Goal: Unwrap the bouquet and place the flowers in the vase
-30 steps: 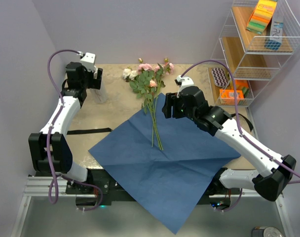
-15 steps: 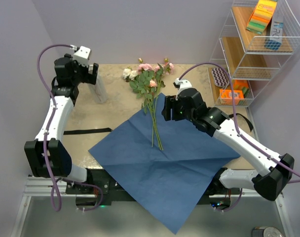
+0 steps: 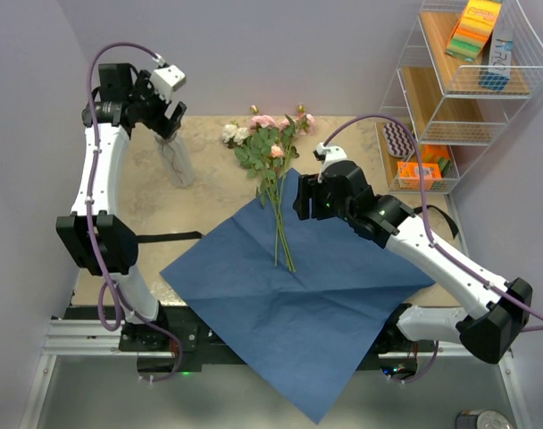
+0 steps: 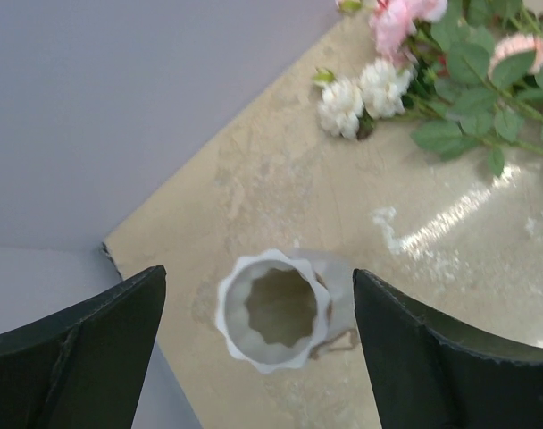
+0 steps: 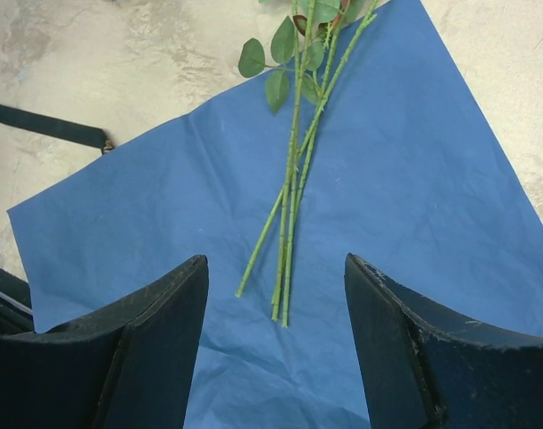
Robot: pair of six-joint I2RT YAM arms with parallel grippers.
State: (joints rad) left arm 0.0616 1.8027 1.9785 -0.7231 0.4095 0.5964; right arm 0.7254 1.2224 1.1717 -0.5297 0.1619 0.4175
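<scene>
while the flowers [image 3: 273,154] lay on their sides near the middle of the table [image 3: 213,201], their thin green stems [image 3: 281,234] ran down onto the blue paper [image 3: 325,313], which was spread open and flat with its near corner hanging over the table's front edge. the pink, peach and white blooms pointed toward the far wall and rested on the bare tabletop beyond the paper's far corner. in the right wrist view the stems [image 5: 289,223] lay bunched together on the paper [image 5: 432,206], with nothing gripping them.

the vase [image 3: 176,161] stood upright at the far left of the table, well apart from the flowers. in the left wrist view its scalloped mouth [image 4: 273,311] faced the camera and looked hollow. the left gripper [image 3: 167,121] hung above it with its jaws spread wide on either side of the rim, touching nothing. the right gripper [image 3: 309,198] hovered over the paper's far edge just right of the stems, its jaws also apart and holding nothing.

a black ribbon [image 3: 164,238] lay flat on the table left of the paper. a white wire shelf [image 3: 459,89] stood at the right.
</scene>
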